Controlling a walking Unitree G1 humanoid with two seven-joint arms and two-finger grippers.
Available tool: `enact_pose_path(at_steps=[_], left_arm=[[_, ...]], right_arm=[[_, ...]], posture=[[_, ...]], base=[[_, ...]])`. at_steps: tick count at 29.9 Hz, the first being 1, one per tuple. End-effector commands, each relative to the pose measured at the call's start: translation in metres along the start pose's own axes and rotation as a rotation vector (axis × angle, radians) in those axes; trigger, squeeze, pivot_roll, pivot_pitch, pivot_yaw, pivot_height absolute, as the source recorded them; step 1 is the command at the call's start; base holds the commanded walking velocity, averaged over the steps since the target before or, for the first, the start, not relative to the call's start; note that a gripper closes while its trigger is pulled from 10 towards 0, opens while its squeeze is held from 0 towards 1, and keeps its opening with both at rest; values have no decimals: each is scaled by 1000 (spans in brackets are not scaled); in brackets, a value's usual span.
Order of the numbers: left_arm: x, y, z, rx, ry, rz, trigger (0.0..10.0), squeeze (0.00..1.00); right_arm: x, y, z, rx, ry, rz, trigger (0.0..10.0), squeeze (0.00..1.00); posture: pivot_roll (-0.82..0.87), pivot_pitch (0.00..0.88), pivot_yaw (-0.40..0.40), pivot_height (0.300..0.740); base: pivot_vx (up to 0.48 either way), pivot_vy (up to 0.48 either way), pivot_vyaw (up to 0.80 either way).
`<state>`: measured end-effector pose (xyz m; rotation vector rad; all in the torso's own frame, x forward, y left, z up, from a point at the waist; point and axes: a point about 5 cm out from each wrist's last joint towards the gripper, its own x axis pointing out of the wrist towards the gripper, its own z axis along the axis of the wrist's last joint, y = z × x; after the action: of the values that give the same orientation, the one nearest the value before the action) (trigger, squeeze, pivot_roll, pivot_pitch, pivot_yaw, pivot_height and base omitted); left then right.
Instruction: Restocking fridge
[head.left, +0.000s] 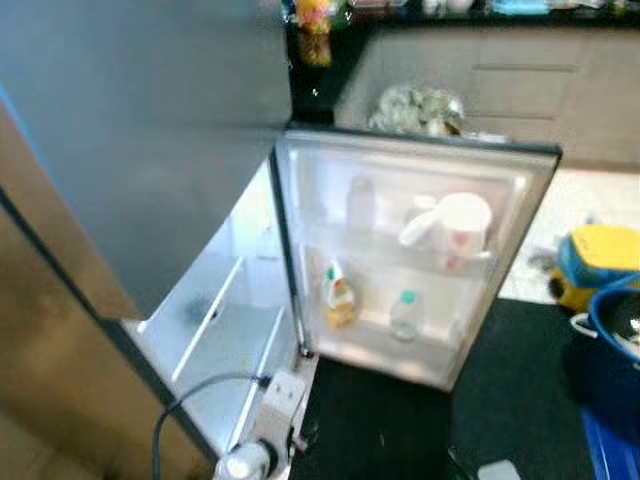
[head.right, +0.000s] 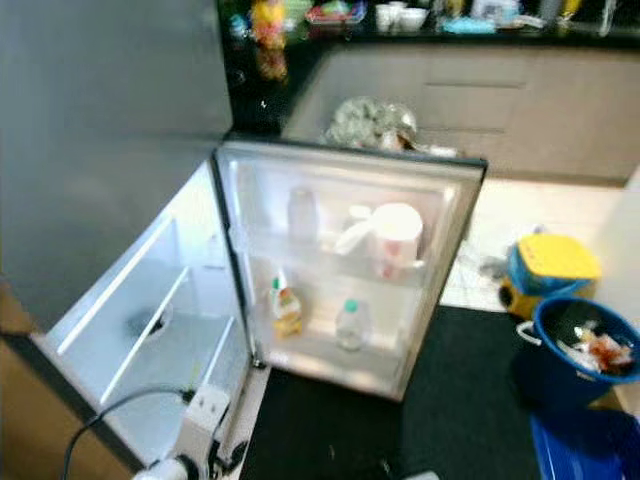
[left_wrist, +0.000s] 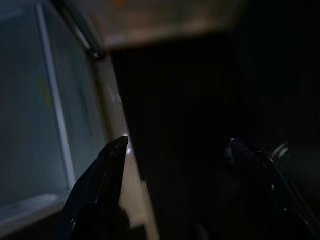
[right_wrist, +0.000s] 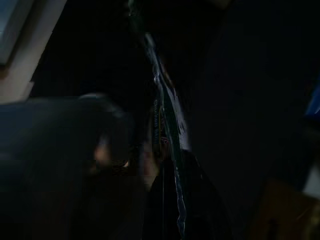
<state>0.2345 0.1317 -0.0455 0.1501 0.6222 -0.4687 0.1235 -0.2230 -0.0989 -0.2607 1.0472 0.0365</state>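
Kitchen floor, pale tile past a dark mat, lies below you, and the fridge stands open ahead on your left. Its door swings out toward you; the door racks carry a white jug, a clear bottle, a yellow sauce bottle and a small green-capped bottle. Inner shelves look bare. A blue bucket with scraps sits on your right.

Your right hand pinches a thin shiny packet, its long axis running out along the fingers. Your left hand hangs spread near the fridge's foot. The fridge lies forward and left of the packet, so the carrying arm must cross.
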Motion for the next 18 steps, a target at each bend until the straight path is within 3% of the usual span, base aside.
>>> enact_pose_path(at_steps=[1,10,15,18], left_arm=[[1,-1,1,24,2,-11,10000,0],[2,-1,7,74,-19,-27,10000,0],[3,2,10,37,-32,-12,10000,0],[3,4,11,20,-36,0,10000,0]], right_arm=[[0,-2,0,13,-5,-9,10000,0],[-1,-4,-5,25,12,-16,10000,0],[-1,-3,-4,29,10,-15,10000,0],[0,-2,-2,3,3,-9,10000,0]], posture=[[-150,63,99,740],[-148,66,101,740],[-144,66,103,740],[-143,66,100,740]], base=[[0,0,-800],[0,0,-792],[0,0,-788],[0,0,0]])
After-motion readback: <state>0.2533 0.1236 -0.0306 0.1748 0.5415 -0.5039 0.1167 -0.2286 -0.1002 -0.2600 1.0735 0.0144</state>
